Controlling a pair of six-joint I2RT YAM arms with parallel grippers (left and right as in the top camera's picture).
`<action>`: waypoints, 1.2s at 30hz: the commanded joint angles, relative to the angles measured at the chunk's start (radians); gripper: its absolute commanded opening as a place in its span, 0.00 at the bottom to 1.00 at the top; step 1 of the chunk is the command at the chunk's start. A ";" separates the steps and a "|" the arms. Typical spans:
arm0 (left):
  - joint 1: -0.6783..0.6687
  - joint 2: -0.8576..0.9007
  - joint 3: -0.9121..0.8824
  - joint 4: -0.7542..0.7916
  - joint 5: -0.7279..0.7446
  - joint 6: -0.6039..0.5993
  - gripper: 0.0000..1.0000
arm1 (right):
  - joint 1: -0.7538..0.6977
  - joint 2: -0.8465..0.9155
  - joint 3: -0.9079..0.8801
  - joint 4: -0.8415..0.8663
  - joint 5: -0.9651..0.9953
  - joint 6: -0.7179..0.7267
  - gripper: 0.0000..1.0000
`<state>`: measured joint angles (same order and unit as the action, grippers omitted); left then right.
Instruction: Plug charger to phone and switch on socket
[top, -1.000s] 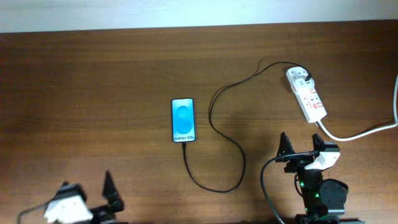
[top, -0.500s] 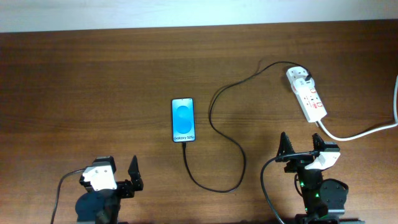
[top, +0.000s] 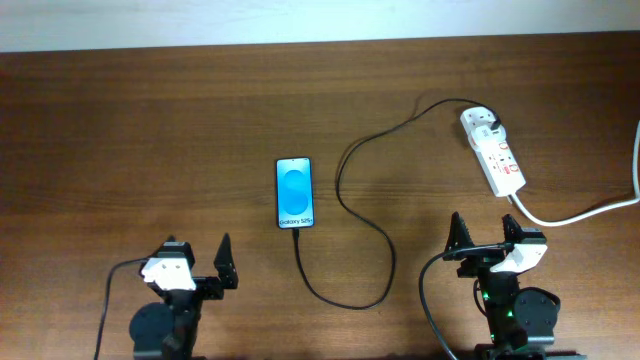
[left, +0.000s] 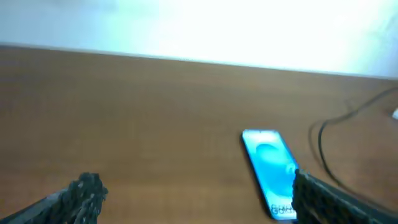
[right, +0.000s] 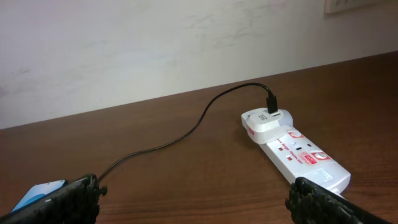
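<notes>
Snag risk: slack cable near the strip.
Counted: one phone (top: 294, 193) mid-table, one charger (top: 338, 180) touching its 6 o'clock edge, one socket (top: 492, 150) at its 3 o'clock, and two spread, empty grippers: left gripper (top: 197, 262) at 8 o'clock, right gripper (top: 485, 238) at the socket's 6. Reaching for the switch could hook the cable and drag the phone.

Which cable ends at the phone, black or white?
The thin black charger meets the phone's bottom edge; the thick white cord leaves the socket rightward.
</notes>
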<state>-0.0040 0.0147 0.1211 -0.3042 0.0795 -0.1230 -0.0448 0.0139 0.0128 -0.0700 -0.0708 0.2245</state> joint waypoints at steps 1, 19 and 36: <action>0.005 -0.010 -0.043 0.061 0.050 0.013 0.99 | 0.005 -0.010 -0.007 -0.003 0.008 -0.011 0.98; 0.005 -0.010 -0.108 0.239 0.116 0.259 0.99 | 0.005 -0.010 -0.007 -0.003 0.008 -0.011 0.98; 0.005 -0.010 -0.113 0.241 0.116 0.286 0.99 | 0.005 -0.010 -0.007 -0.003 0.008 -0.011 0.98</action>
<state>-0.0040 0.0109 0.0143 -0.0628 0.1841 0.1425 -0.0448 0.0139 0.0128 -0.0700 -0.0708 0.2245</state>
